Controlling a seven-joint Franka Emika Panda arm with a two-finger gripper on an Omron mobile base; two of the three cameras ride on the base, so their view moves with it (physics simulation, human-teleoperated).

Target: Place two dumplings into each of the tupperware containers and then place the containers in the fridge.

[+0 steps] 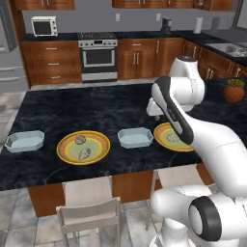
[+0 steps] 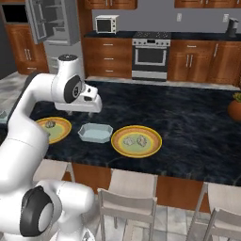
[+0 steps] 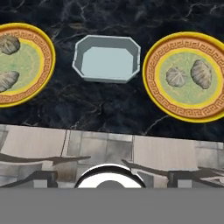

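step 1 not yet begun: gripper [image 3: 109, 175] fingers spread wide, empty. ahead of them a tupperware container [image 3: 106, 58] sits between 2 plates [image 3: 188, 76], each with 2 dumplings [image 3: 176, 77]. next: descend onto 1 dumpling and close.

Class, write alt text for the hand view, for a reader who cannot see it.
An empty pale-blue tupperware container sits on a dark marble counter between two yellow, orange-rimmed plates, seen from above. The left plate and the right plate each carry two dumplings. Pale stool seats line the counter's near edge.
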